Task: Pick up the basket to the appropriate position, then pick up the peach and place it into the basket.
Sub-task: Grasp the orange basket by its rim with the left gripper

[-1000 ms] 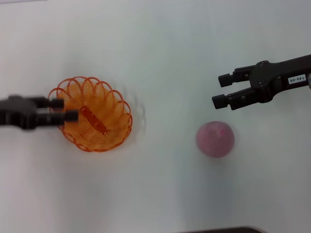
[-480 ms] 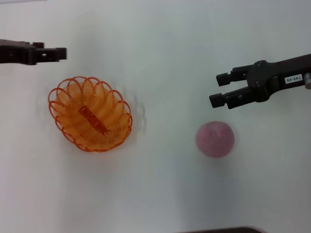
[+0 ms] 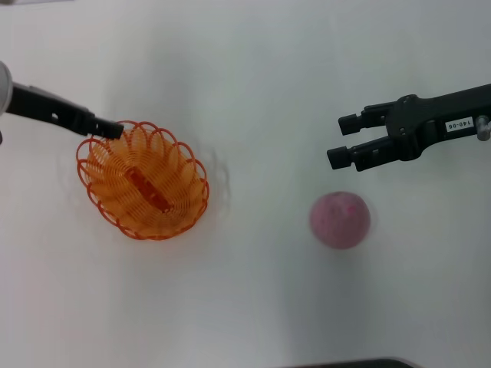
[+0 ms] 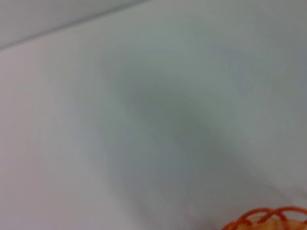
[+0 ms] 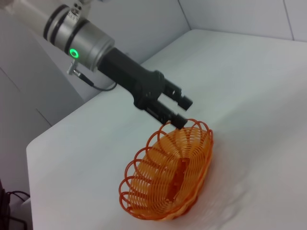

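The orange wire basket point(image 3: 142, 182) stands upright on the white table point(image 3: 253, 77), left of centre. My left gripper point(image 3: 113, 129) hovers at the basket's far left rim, open and empty. The right wrist view shows it point(image 5: 183, 112) just above the rim of the basket point(image 5: 168, 177) with its jaws a little apart. The left wrist view shows only a bit of the basket's rim point(image 4: 268, 216). The pink peach point(image 3: 340, 220) lies on the table to the right. My right gripper point(image 3: 344, 139) is open and empty, beyond the peach and apart from it.
The left arm's silver wrist with a green light point(image 5: 81, 40) reaches in from the table's left side. A table edge point(image 5: 36, 143) shows in the right wrist view. A dark shape point(image 3: 353, 363) sits at the head view's bottom edge.
My left gripper left the basket's left rim, swung away to the far left, then came back to the basket's far rim. The basket and peach stayed put. The right gripper barely shifted.
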